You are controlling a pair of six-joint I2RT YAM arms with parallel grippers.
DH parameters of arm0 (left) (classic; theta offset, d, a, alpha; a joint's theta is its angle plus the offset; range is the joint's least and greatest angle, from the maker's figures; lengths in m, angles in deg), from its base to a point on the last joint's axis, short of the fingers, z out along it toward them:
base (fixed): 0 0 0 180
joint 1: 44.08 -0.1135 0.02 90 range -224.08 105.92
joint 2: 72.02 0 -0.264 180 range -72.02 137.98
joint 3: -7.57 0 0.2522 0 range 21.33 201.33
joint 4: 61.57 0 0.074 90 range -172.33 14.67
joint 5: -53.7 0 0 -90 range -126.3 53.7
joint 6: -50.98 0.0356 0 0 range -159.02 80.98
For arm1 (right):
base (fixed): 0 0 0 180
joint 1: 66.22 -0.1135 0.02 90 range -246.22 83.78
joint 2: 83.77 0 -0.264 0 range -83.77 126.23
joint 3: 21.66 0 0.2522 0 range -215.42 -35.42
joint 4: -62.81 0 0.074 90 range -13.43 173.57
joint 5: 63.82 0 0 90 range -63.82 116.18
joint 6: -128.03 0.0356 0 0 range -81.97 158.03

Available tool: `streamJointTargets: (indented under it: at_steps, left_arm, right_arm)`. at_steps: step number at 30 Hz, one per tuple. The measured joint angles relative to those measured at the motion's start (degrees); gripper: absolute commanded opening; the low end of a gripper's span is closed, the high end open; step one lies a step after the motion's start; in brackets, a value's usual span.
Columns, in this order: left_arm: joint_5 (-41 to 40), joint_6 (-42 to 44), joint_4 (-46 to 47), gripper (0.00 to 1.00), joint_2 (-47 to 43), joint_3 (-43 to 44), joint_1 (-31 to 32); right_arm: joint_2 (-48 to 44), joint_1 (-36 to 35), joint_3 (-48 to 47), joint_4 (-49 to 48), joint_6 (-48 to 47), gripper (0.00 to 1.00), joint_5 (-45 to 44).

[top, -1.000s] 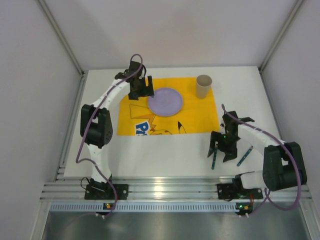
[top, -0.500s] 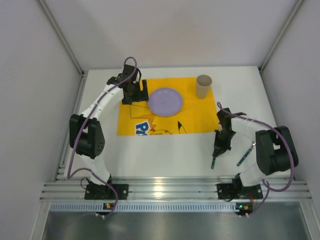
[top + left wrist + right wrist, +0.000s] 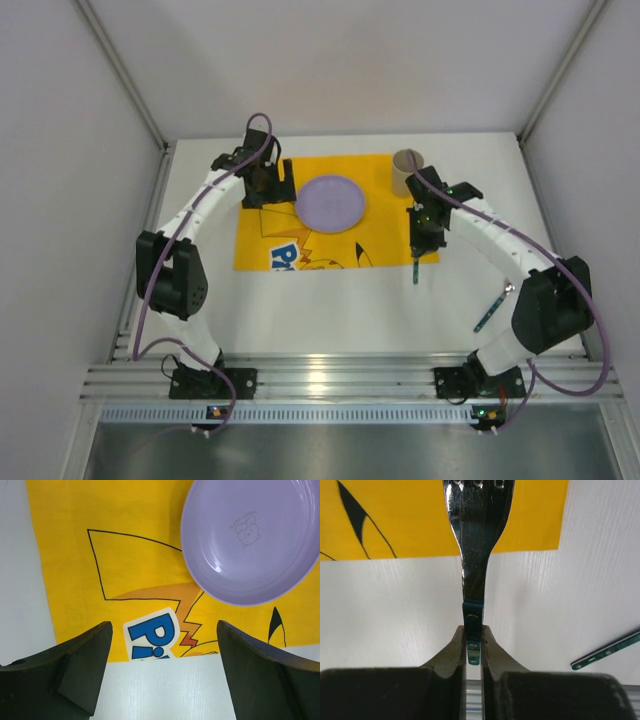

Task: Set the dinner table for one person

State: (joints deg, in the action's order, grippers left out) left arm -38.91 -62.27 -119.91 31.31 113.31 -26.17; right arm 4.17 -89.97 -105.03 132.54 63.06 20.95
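My right gripper (image 3: pixel 418 240) (image 3: pixel 473 629) is shut on the teal handle of a metal fork (image 3: pixel 415 268) (image 3: pixel 477 540). The fork hangs lifted over the white dinner table (image 3: pixel 330 310), and its shiny head reaches over the near right corner of the yellow cartoon mat (image 3: pixel 300 250) (image 3: pixel 410 515). A lilac plate (image 3: pixel 331 203) (image 3: pixel 250 540) lies on the mat, with a beige cup (image 3: pixel 405 172) at its far right corner. Over the mat's left part, just left of the plate, my left gripper (image 3: pixel 270 185) (image 3: pixel 164 625) stands open and empty.
A second teal-handled utensil (image 3: pixel 490 310) (image 3: pixel 607 650) lies on the table near the right arm's elbow. Grey wall panels close in the sides and back. A ribbed aluminium rail (image 3: pixel 330 380) runs along the near edge.
My right gripper shut on the fork, lifted it off the table and carried it away to the mat's right edge. The left gripper drew back a little to the left of the plate.
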Motion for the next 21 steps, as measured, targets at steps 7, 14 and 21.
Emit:
streamJointTargets:
  at_steps: [7,14,21]
  left_arm:
    - [0.0,0.1,0.0,0.90,0.0,0.0,0.0]
    - [-0.6,0.9,-0.1,0.90,-0.6,-0.1,-0.4]
    - [-1.6,1.8,-0.5,0.90,-4.6,-2.8,-1.5]
  right_arm:
    - [8.9,-1.6,-12.7,1.6,-1.6,0.00,-0.6]
    - [26.6,-1.6,-27.4,2.8,-3.7,0.00,0.0]
    - [34.6,-1.6,-36.5,3.9,-4.4,0.36,0.2]
